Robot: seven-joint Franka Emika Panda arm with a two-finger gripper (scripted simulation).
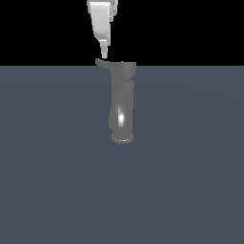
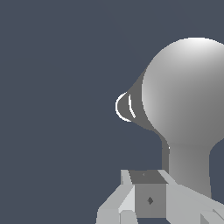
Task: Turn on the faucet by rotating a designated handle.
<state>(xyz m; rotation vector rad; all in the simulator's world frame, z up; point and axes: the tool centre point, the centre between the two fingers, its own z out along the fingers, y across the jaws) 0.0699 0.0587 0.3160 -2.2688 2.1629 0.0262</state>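
The faucet (image 1: 122, 102) is a tall dull-grey column with a wider cap and a flared base, standing upright on the floor. The handle (image 1: 101, 62) is a thin lever sticking out of the cap toward the exterior view's left. My white gripper (image 1: 103, 51) hangs just above the handle's tip and points down. Its fingers look pressed together with nothing held. The wrist view looks down on the rounded faucet cap (image 2: 188, 92), with the handle (image 2: 188, 166) running from it toward my gripper (image 2: 150, 192). The handle lies just beside the fingertips.
A flat slate-grey floor (image 1: 57, 181) spreads around the faucet on all sides. The faucet base rim (image 2: 124, 107) shows far below the cap in the wrist view. No other objects are in view.
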